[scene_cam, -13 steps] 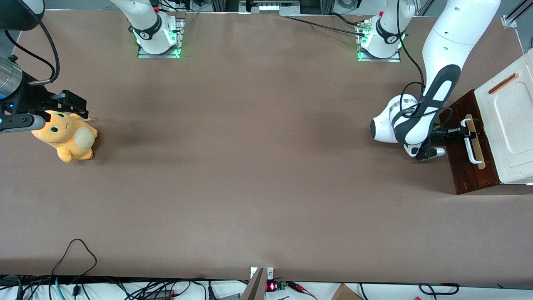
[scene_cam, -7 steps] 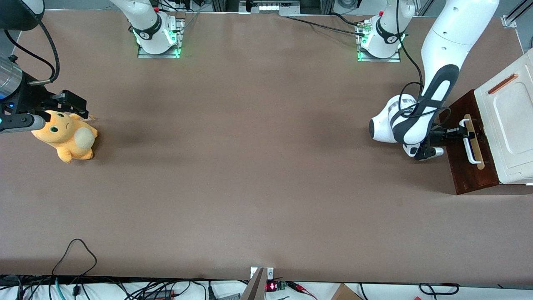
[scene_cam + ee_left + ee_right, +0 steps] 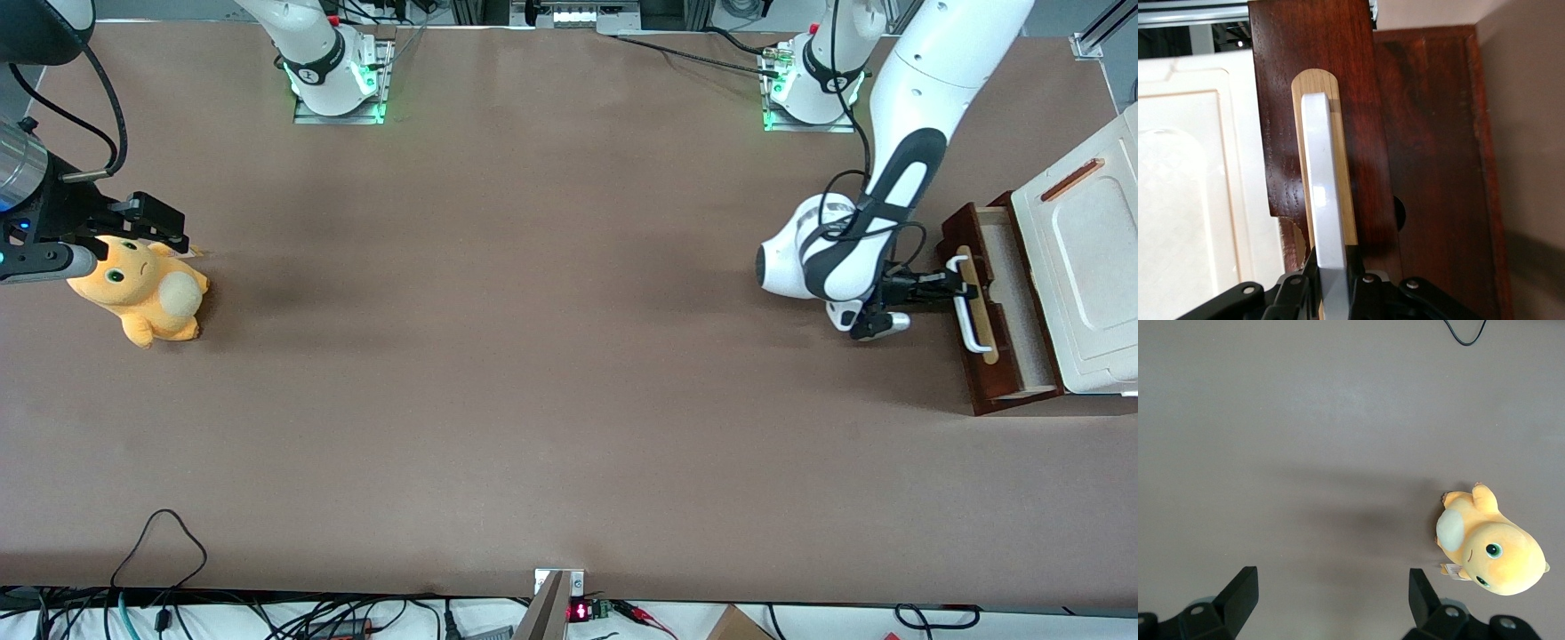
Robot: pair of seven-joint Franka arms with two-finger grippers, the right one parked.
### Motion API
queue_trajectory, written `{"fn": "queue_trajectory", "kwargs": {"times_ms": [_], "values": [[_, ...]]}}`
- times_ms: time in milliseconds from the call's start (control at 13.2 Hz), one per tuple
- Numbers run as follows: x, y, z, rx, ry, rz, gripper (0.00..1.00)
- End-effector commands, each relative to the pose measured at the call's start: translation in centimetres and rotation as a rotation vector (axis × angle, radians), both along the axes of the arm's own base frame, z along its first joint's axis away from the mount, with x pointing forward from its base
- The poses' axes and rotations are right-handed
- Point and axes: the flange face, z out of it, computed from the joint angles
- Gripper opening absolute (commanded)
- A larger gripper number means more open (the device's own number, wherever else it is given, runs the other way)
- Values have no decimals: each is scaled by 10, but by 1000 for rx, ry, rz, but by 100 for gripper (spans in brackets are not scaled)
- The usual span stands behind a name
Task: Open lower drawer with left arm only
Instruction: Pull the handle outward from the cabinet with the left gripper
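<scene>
While the hand [image 3: 944,286] grips the white handle [image 3: 969,307] across its long axis, the lower drawer [image 3: 1005,307] sits partly out, pulling toward the table's middle.

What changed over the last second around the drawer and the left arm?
The left arm drew back toward the table's middle, its hand clamped on the handle, and the lower drawer slid out from under the cabinet top, baring its pale inside. The plush toy stayed put.
</scene>
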Motion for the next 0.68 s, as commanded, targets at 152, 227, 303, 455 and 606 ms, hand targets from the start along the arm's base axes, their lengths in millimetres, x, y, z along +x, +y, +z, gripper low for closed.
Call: {"fn": "queue_trajectory", "kwargs": {"times_ms": [152,227,303,455,606], "values": [[10,-48,14,-65,67,-67,0],[9,-49,14,-66,67,-70,0],[8,-56,14,-70,70,-82,0],[7,-62,13,-82,72,-96,0],[7,-62,12,-85,78,-92,1]]}}
